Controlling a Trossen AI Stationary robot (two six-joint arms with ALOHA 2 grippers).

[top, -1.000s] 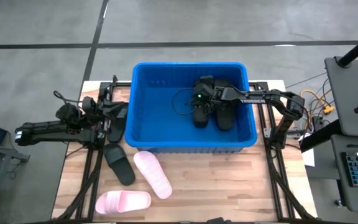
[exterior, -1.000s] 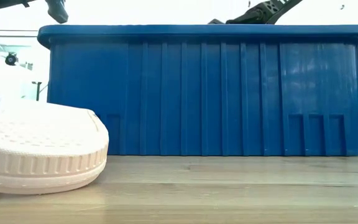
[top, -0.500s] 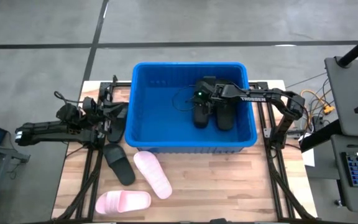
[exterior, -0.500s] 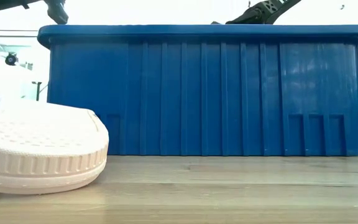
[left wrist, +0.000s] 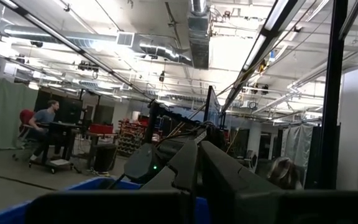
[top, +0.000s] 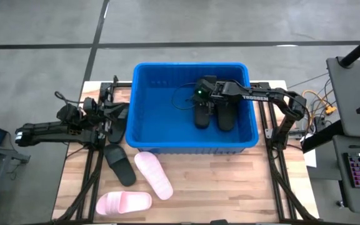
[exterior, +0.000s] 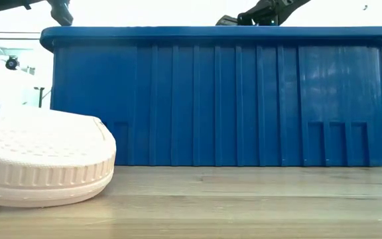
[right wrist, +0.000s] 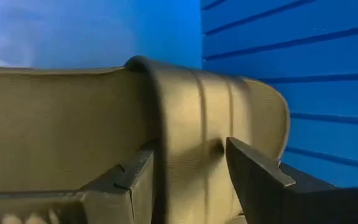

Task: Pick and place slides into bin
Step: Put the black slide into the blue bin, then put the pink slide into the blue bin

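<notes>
The blue bin (top: 192, 65) stands at the table's far middle. Two black slides (top: 202, 115) (top: 225, 115) lie side by side on its floor. My right gripper (top: 199, 95) reaches in from the right and is open. In the right wrist view its fingers (right wrist: 260, 180) stand on either side of a black slide's strap (right wrist: 185, 124). My left gripper (top: 107, 115) waits left of the bin over a black slide (top: 115, 129). One black slide (top: 119, 164) and two pink slides (top: 154, 175) (top: 124, 202) lie flat on the table's near left. My right gripper has its two fingers on either side of the black slide's strap edge (right wrist: 173, 168), coming from above inside the bin. I cannot tell whether either finger touches the strap. The slide lies on the bin floor.
The bin's near wall (exterior: 211, 99) fills the low view, with a pink slide (exterior: 42, 159) close in front at the left. Dark frame rails (top: 95, 169) run along the table's left and right sides. Bare wood (top: 230, 181) lies in front of the bin.
My right gripper has risen inside the bin and gone a little toward the far wall; in the low view it now shows above the rim. The slides in the bin have kept their places.
</notes>
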